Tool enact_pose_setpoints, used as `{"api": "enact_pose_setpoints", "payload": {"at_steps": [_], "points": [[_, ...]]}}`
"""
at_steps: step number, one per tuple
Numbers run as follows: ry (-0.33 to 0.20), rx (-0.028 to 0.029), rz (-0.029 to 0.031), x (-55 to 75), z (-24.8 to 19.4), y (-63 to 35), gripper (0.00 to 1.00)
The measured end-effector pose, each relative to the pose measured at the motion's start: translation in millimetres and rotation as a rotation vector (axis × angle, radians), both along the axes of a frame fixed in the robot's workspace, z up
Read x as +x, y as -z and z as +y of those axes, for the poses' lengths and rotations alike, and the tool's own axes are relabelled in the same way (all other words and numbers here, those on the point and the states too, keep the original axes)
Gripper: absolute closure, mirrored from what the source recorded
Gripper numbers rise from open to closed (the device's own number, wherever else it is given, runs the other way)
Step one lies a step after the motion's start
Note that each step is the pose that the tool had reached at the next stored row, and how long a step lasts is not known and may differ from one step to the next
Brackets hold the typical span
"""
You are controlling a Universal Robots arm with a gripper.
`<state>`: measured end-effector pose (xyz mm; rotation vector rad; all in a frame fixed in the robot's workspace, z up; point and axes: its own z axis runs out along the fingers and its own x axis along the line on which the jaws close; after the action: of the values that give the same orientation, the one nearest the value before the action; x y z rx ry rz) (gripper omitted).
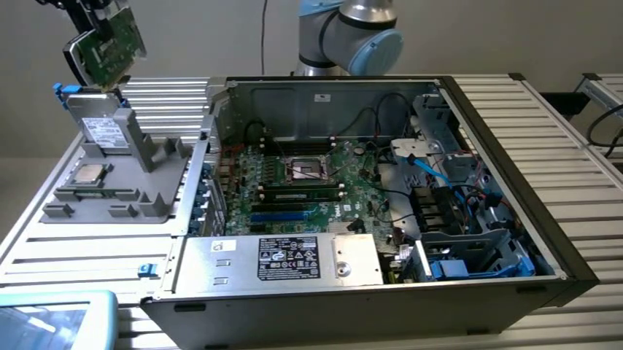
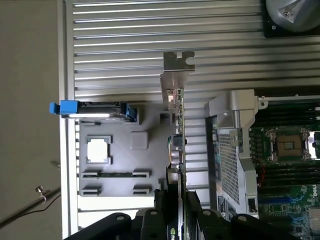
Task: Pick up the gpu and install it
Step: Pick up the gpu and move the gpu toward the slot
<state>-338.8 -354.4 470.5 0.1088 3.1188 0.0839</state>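
The gpu hangs in the air at the exterior view's upper left, tilted, its green circuit face showing. My gripper is shut on its upper part. In the wrist view the gpu appears edge-on, with its silver end bracket at the far end and my gripper clamped on the card from both sides. It is above the grey parts holder, well to the left of the open computer case. The motherboard lies exposed inside the case.
The grey holder also carries a silver drive with blue tabs, a processor chip and a thin memory stick. A power supply box fills the case's front. The arm's base stands behind the case. Cables crowd its right side.
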Motion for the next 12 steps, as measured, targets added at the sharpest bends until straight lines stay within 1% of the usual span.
{"api": "enact_pose_setpoints", "payload": {"at_steps": [1, 2, 7, 9, 12], "points": [[0.0, -0.0001, 0.0001, 0.0, 0.2, -3.9, 0.72], [0.0, 0.0, -0.0001, 0.0, 0.3, -5.0, 0.72], [-0.002, -0.0001, 0.0002, 0.1, 0.5, -5.1, 0.72], [-0.025, -0.0002, 0.0003, 0.8, 0.5, -5.1, 0.72], [-0.08, -0.0001, 0.0001, 0.8, 0.4, -5.0, 0.72]]}}
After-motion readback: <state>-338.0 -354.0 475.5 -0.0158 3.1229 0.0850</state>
